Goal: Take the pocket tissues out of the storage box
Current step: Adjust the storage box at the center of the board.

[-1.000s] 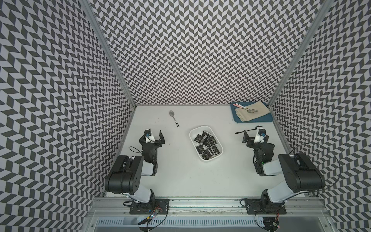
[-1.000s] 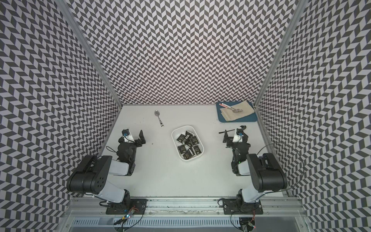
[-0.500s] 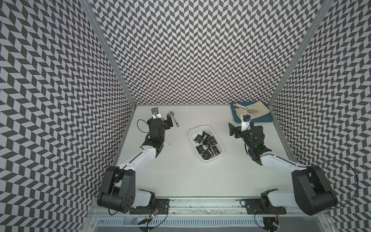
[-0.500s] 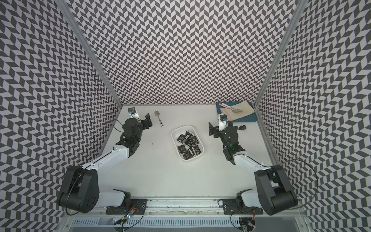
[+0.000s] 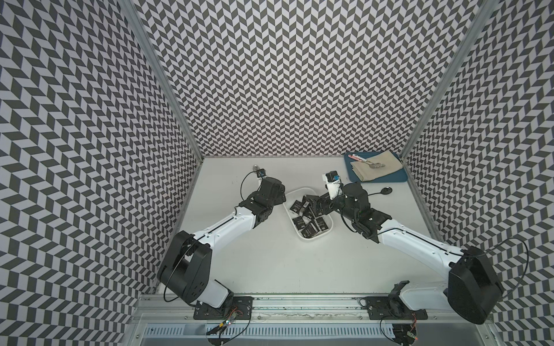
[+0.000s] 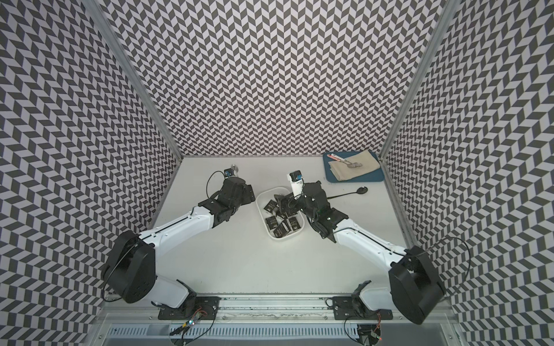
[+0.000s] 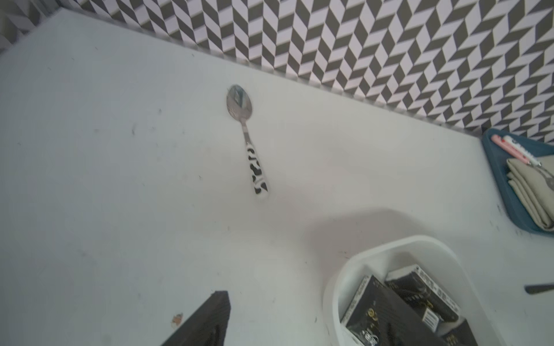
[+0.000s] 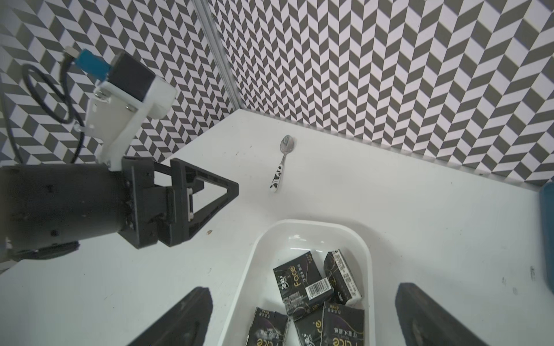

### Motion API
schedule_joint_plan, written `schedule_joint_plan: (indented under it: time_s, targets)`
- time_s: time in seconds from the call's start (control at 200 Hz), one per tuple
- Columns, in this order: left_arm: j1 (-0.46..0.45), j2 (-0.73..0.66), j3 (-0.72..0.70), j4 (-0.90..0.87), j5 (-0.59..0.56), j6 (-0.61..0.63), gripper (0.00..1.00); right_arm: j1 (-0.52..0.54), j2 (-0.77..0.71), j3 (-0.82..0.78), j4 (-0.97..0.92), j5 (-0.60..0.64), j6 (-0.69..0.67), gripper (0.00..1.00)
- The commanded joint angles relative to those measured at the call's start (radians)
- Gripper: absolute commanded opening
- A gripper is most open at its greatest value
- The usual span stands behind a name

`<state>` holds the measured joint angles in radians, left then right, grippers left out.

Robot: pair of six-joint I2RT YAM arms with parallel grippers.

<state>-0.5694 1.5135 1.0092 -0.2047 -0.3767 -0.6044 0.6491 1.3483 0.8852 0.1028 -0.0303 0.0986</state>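
The white storage box [image 5: 308,246] [image 6: 280,238] sits mid-table with several black pocket tissues [image 5: 305,223] [image 8: 302,281] piled loosely inside. My right gripper [image 5: 314,205] [image 8: 302,287] hovers open over the box's far half. In the right wrist view its two fingers appear either side of the whole box, and they hold nothing. My left gripper [image 5: 278,196] [image 8: 215,191] hangs just left of the box, open and empty. One of its fingers [image 7: 207,323] is over bare table beside the box wall [image 7: 335,287]; I cannot make out the other against the dark packets [image 7: 377,311].
A metal spoon with a black-and-white handle [image 7: 248,140] [image 8: 281,161] lies on the table behind the left gripper. A blue tray [image 5: 383,179] holding a beige cloth is at the back right corner. In front of it lies a black spoon [image 5: 385,190].
Both arms have unfolded from near the table's front and reached forward to the box. The right gripper now hangs over it and the left one beside its left wall.
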Motion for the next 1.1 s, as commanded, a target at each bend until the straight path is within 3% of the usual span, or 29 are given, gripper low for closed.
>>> schedule_joint_plan:
  time_s: [0.0,0.185,0.335,0.481,0.736,0.841,1.097]
  targets:
    - [-0.050,0.008,0.012,-0.048,0.069,-0.077,0.77,0.023,0.009,0.041,-0.092,0.023,0.038,0.99]
    - [-0.092,0.058,-0.011,0.010,0.165,-0.125,0.57,0.022,-0.024,0.010,-0.150,0.152,0.096,0.95]
    - [-0.129,0.119,0.026,-0.015,0.153,-0.145,0.38,0.002,-0.031,-0.010,-0.193,0.235,0.113,0.93]
    - [-0.104,0.137,0.085,-0.083,0.103,-0.166,0.42,-0.029,-0.047,-0.027,-0.204,0.231,0.126,0.93]
    - [-0.046,0.111,0.123,-0.085,0.148,-0.130,0.38,-0.039,-0.031,-0.038,-0.213,0.196,0.117,0.93]
    - [-0.063,0.112,0.106,-0.089,0.194,-0.148,0.38,-0.039,-0.010,-0.015,-0.247,0.173,0.113,0.92]
    - [-0.129,0.122,0.066,-0.137,0.160,-0.205,0.40,-0.039,-0.005,-0.028,-0.246,0.156,0.126,0.91]
